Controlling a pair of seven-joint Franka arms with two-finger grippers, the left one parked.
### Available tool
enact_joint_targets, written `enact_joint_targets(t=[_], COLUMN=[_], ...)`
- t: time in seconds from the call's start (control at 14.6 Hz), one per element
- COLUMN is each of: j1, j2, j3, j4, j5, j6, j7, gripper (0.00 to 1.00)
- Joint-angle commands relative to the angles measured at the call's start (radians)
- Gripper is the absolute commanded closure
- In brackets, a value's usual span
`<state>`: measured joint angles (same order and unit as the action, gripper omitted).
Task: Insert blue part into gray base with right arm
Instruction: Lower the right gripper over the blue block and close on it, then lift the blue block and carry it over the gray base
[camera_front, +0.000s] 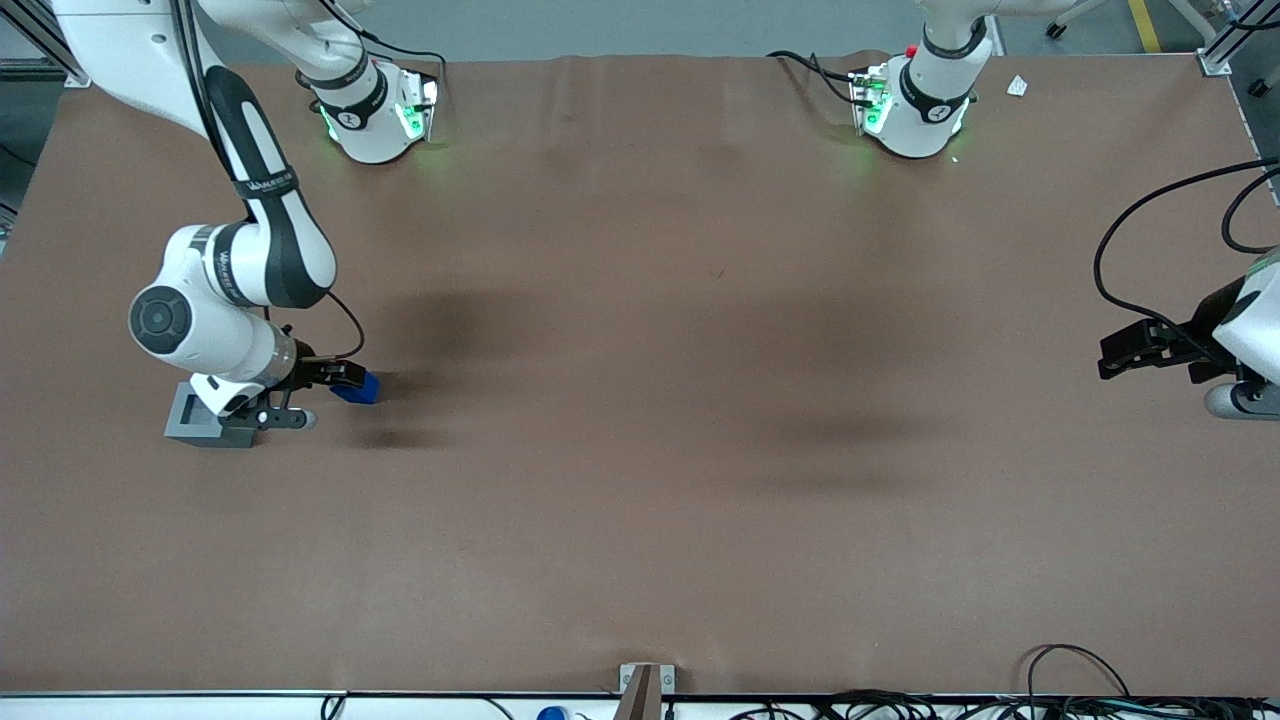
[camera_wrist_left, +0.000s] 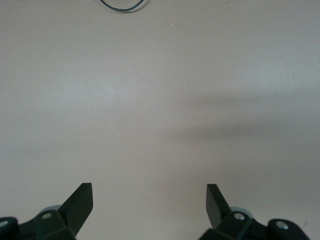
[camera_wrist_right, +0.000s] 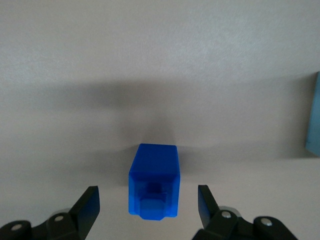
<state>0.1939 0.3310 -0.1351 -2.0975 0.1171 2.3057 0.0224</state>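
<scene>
The blue part (camera_front: 358, 388) lies on the brown table, toward the working arm's end. In the right wrist view the blue part (camera_wrist_right: 154, 182) shows its stub face toward the camera. The right arm's gripper (camera_front: 343, 377) is low over it and open. In the right wrist view the gripper (camera_wrist_right: 148, 196) has one finger on each side of the part, with gaps on both sides and no touch. The gray base (camera_front: 198, 414) stands beside the part, slightly nearer the front camera. The arm's wrist hides part of it, and its socket is barely visible.
The working arm's white and black wrist (camera_front: 215, 335) hangs over the gray base. A pale bluish edge (camera_wrist_right: 314, 112) shows at the rim of the right wrist view; I cannot tell what it is. Both arm bases (camera_front: 375, 115) stand at the table's edge farthest from the front camera.
</scene>
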Motion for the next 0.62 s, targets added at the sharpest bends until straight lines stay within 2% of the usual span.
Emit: enact_joint_targets(t=[0.0,0.41,0.55], j1=[0.019,0.018,0.015], j2=[-0.004,0.019,0.026], j3=[-0.004,-0.006,-0.006], j4=[-0.035,-0.036,-0.036], j5=[0.016,0.016,0.016], j6=[0.031,0.034,0.041], j7=[0.045,0.048,0.048], gripper=[0.15,0.25,0.33])
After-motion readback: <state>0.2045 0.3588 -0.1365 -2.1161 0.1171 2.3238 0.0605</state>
